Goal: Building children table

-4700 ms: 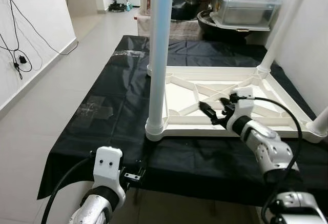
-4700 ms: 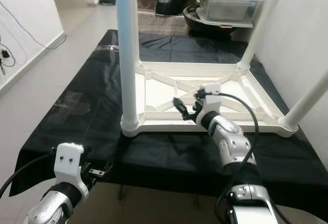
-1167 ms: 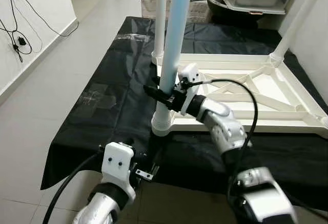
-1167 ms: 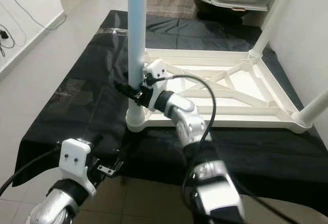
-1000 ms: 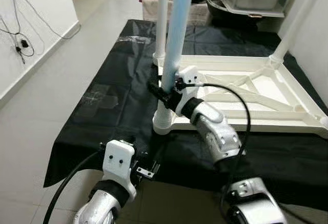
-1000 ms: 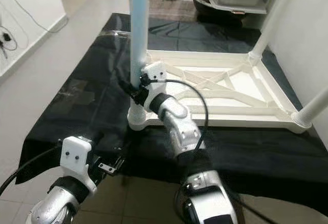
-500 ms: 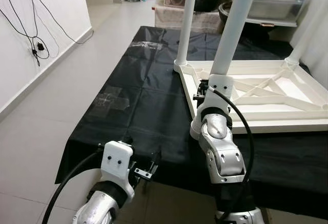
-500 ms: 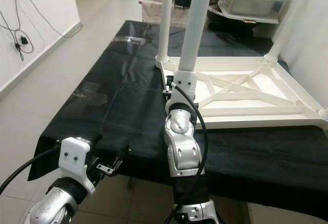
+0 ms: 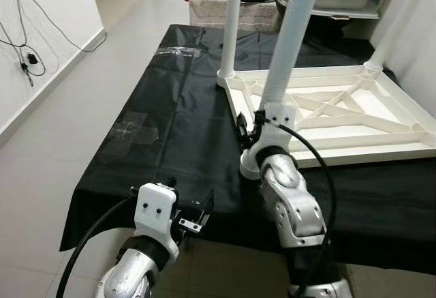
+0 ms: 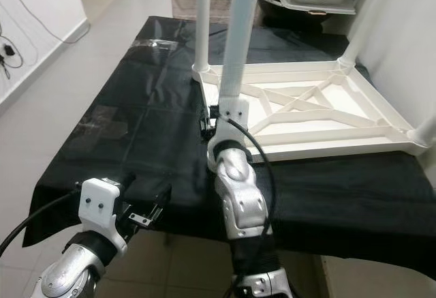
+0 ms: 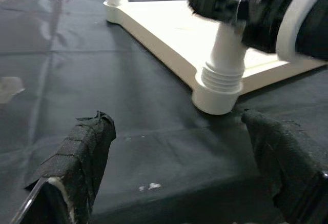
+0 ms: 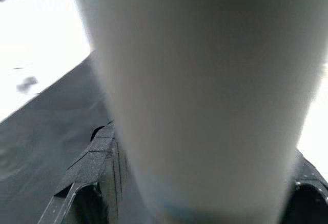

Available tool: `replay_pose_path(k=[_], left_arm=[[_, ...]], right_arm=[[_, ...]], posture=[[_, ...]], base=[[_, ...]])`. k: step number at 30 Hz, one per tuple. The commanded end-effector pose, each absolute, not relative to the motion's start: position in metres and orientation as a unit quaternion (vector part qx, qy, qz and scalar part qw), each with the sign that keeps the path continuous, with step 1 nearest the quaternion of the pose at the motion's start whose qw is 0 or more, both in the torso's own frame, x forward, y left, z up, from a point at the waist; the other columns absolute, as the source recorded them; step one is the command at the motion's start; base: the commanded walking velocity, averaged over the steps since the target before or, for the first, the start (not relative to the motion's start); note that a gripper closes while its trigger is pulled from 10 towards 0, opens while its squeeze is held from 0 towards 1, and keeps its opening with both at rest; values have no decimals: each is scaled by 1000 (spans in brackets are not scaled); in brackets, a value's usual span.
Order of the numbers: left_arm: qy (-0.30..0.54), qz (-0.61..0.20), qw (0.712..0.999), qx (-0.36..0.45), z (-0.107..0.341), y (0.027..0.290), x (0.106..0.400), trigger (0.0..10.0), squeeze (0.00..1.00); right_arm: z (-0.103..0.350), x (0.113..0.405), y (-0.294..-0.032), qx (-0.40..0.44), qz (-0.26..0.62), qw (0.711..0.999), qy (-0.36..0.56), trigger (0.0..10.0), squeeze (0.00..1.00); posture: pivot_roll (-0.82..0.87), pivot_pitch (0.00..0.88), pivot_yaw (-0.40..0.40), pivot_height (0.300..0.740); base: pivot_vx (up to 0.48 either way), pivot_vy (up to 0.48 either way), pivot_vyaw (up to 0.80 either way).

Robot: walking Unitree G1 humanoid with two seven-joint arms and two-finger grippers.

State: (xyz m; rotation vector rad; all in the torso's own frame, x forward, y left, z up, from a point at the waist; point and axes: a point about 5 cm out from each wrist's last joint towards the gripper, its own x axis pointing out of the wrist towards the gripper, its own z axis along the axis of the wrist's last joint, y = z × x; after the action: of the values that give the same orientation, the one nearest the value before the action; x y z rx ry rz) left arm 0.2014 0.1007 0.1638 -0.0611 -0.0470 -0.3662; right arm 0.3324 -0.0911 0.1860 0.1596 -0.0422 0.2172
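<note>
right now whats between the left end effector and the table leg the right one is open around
Only bare black cloth. In the left wrist view it runs unbroken from the open left end effector to the threaded base of the near table leg, which the right end effector is open around.

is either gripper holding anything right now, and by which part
The right gripper is open around, not gripping, the near table leg low down, just above its socket. The left gripper holds nothing.

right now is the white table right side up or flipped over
Flipped over: the white plastic table lies with its ribbed underside up on the black cloth, its legs pointing upward.
</note>
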Motion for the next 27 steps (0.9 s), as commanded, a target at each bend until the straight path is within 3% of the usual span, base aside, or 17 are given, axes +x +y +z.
replay_pose_path(k=[1,4,7,10,15,19,22,23,24,25,27], left_arm=[[-22,-182,983,-33,163,101,202,10000,0],[-27,-185,982,-32,164,101,203,10000,0],[-28,-186,982,-33,164,101,204,10000,0],[-27,-190,981,-31,163,99,204,10000,0],[-31,-187,981,-31,166,99,203,10000,0],[-32,-187,981,-31,166,100,203,10000,0],[-35,-201,978,-37,168,95,201,10000,0],[-35,-201,978,-37,168,95,201,10000,0],[-36,-204,978,-39,169,94,200,10000,0],[-36,-205,977,-39,169,94,200,10000,0],[-37,-205,977,-39,168,94,200,10000,0]], right_arm=[[176,332,-83,101,204,974,-3,10000,0],[172,342,-101,100,354,929,31,10000,0],[172,345,-102,93,390,916,35,10000,0],[182,356,-93,84,485,870,40,10000,0],[196,361,-80,83,570,817,33,10000,0],[198,359,-76,83,596,798,33,10000,0],[199,354,-61,67,666,742,32,10000,0],[199,354,-61,67,666,742,32,10000,0],[196,353,-57,59,678,732,35,0,0],[194,353,-55,54,683,727,37,0,0],[189,355,-50,37,664,746,26,0,0]], posture=[[126,113,-79,740],[125,107,-77,740],[122,106,-70,740],[145,103,-76,740],[163,100,-88,740],[165,100,-90,740],[172,92,-95,740],[172,92,-95,740],[173,88,-96,740],[172,87,-96,740],[171,81,-96,740]], base=[[0,0,0],[0,0,0],[0,0,0],[0,0,0],[0,0,0],[0,0,0],[0,0,0],[0,0,0],[0,0,0],[0,0,0],[0,0,0]])
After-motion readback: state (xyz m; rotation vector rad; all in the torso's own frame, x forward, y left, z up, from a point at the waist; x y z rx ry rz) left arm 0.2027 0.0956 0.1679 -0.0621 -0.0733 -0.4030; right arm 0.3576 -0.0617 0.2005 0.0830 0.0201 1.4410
